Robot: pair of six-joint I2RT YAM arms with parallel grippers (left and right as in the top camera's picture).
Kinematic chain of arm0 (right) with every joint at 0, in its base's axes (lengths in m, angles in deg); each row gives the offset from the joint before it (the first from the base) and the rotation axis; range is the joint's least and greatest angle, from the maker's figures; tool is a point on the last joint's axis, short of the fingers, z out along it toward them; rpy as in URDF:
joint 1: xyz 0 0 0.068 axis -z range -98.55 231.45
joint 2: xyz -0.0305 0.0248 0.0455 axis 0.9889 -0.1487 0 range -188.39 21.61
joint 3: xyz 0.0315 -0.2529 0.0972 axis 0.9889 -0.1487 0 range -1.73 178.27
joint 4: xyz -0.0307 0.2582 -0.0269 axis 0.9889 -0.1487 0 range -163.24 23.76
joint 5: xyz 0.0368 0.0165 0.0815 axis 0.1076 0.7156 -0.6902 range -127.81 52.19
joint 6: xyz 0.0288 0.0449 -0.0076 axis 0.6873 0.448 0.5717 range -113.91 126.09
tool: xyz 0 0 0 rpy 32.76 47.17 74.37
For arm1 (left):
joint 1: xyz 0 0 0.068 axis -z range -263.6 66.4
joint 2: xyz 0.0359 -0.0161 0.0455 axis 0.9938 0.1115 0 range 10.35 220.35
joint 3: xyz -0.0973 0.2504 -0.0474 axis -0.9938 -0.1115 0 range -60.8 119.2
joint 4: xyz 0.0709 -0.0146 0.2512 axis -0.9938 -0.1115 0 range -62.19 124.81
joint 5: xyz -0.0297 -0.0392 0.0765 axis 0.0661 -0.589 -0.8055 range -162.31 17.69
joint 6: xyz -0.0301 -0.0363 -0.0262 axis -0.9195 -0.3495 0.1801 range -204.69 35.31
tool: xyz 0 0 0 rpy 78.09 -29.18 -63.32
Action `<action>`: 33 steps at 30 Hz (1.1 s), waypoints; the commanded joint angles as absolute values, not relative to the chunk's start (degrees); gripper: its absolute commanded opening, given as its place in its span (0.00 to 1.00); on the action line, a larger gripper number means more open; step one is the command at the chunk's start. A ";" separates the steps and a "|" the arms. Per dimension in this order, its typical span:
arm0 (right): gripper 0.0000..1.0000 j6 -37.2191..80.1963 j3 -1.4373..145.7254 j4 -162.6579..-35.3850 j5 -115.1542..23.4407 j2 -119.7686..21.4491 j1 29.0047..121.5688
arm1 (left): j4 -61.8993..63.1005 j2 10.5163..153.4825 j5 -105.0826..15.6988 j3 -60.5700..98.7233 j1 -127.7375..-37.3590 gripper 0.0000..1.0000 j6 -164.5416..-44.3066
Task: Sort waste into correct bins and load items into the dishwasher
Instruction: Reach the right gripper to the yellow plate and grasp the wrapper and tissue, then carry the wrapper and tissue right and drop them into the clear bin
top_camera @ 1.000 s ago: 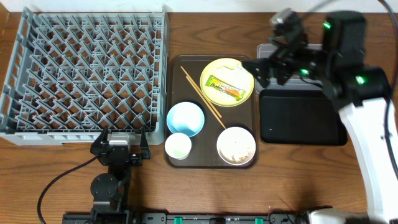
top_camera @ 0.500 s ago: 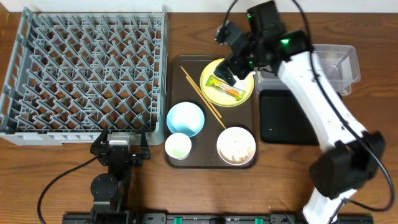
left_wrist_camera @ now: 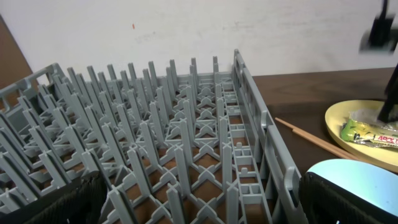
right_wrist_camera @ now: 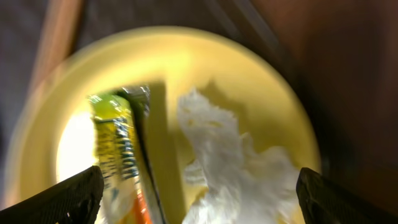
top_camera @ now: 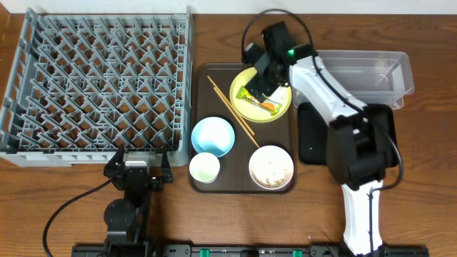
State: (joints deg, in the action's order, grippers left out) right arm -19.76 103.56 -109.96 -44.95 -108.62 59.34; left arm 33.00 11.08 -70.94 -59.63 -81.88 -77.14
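Note:
My right gripper (top_camera: 257, 84) hangs open low over the round yellow plate (top_camera: 277, 108). In the right wrist view its fingers (right_wrist_camera: 62, 199) straddle the crumpled white tissue (right_wrist_camera: 236, 168) and the green-and-orange wrapper (right_wrist_camera: 118, 155) lying on the plate (right_wrist_camera: 186, 68). Overhead, the wrapper (top_camera: 260, 103) shows and the tissue is hidden under the gripper. The left gripper (left_wrist_camera: 199, 205) rests open at the front edge of the grey dish rack (top_camera: 100, 78), holding nothing. Rice scraps sit in the white-pinkish bowl (top_camera: 271, 168). The clear tub (top_camera: 371, 75) and black tray (top_camera: 314, 135) lie to the right.
A dark brown serving tray (top_camera: 239, 160) carries the plate, a light blue bowl (top_camera: 213, 135), a small white cup (top_camera: 204, 168) and the chopsticks (top_camera: 232, 111). The right arm's white links cross the black tray. The rack's pegs (left_wrist_camera: 155, 124) fill the left wrist view.
The right arm has swung left from above the clear tub to over the yellow plate and come down close to it. The left arm has not moved.

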 commanded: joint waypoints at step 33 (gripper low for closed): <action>0.01 12.88 105.95 -117.30 -30.55 -83.44 68.26 | 30.73 10.76 -71.49 -60.57 -81.64 0.99 -76.79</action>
State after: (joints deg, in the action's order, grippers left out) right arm 5.93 106.32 -115.67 -35.18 -83.51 65.20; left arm 33.03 11.08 -70.94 -59.63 -81.88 -77.14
